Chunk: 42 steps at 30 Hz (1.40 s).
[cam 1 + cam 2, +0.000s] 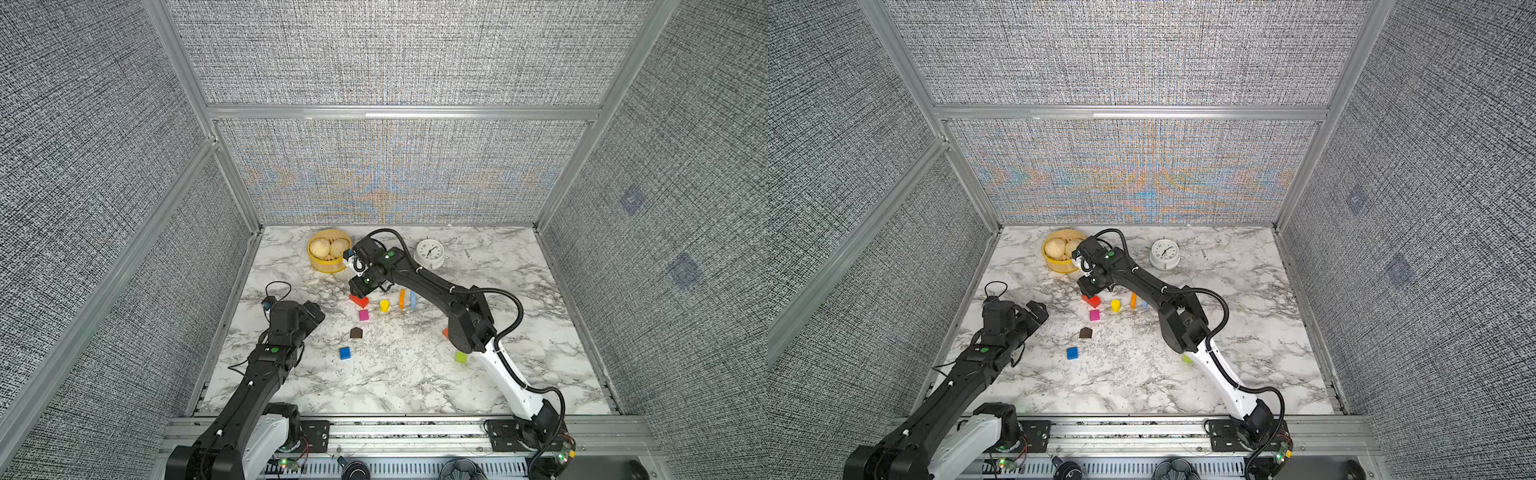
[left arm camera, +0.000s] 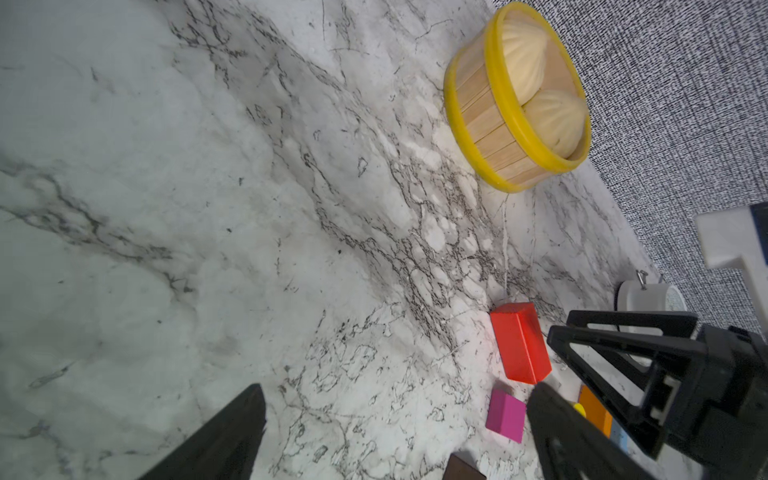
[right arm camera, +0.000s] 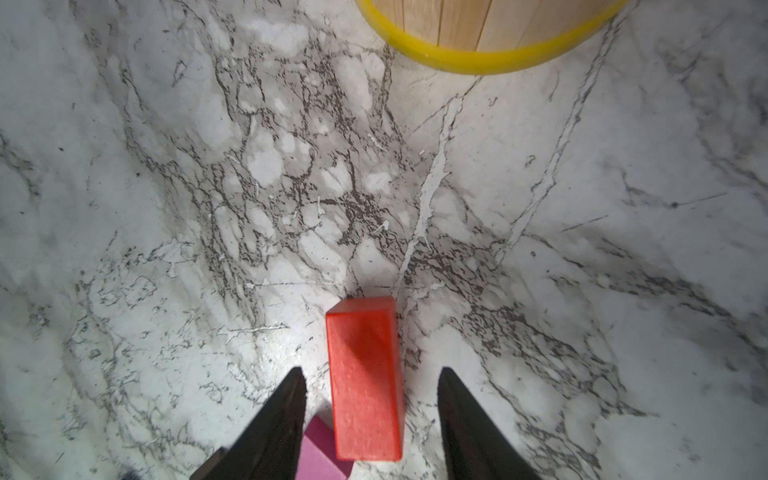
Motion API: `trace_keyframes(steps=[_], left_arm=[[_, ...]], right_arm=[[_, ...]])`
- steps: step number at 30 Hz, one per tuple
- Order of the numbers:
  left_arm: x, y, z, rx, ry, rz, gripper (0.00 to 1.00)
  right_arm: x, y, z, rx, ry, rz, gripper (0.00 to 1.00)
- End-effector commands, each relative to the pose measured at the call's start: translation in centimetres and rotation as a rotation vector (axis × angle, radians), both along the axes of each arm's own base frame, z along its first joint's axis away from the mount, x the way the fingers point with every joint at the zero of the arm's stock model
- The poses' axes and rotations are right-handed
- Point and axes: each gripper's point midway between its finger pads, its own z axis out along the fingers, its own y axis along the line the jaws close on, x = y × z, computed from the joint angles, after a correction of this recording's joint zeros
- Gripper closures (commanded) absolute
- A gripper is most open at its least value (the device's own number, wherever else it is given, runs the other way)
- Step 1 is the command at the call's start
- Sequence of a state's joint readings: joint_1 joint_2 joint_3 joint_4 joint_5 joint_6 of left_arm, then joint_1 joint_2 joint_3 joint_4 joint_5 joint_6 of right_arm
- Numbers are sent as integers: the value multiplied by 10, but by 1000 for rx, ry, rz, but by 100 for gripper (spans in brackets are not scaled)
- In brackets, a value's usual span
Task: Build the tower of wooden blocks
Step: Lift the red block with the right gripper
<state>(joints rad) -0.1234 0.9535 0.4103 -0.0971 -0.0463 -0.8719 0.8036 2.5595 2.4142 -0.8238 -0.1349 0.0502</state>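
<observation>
The right arm is stretched toward 11 o'clock over the marble worktop [image 1: 407, 386], the right tool [image 3: 372, 370] pointed down over the red wooden brick [image 1: 359, 300]. The left arm is bent at 8 o'clock, the left tool [image 2: 399, 388] spread wide and empty. Only in the wrist views are the right tool's jaws seen parted, clear of the brick's sides; in both top views they are hidden. Nine blocks are counted, single, about the worktop's middle: the brick, a pink cube [image 1: 364, 315], a yellow cylinder [image 1: 384, 306], an orange brick [image 1: 402, 299] and a light-blue brick [image 1: 413, 300], both upright, a brown house-shaped piece [image 1: 356, 332], a blue cube [image 1: 345, 353], a green cube [image 1: 460, 356] and an orange piece [image 1: 445, 332] half hidden by the right arm. One yellow steamer basket [image 1: 328, 268] and one white alarm clock [image 1: 429, 253] stand at 12 o'clock.
</observation>
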Motion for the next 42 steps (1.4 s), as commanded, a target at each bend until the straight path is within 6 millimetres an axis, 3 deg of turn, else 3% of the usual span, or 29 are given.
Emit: trace_keyframes(steps=[1, 10, 21, 29, 34, 42], left_arm=[[11, -6, 1, -32, -22, -31, 1], [18, -8, -14, -59, 32, -43, 1], [18, -8, -16, -62, 44, -37, 1], [18, -7, -16, -64, 42, -34, 1], [18, -7, -16, -64, 41, -34, 1], [18, -7, -16, -64, 41, -36, 1]], right_arm=[[-2, -1, -6, -25, 1, 4, 47], [-2, -1, -19, -43, 12, 2, 56], [-3, 0, -13, -27, 12, -5, 75], [-8, -1, -9, -33, 11, 6, 74], [-14, -4, -17, -63, 19, 37, 59], [-18, -9, -19, -83, 20, 51, 59]])
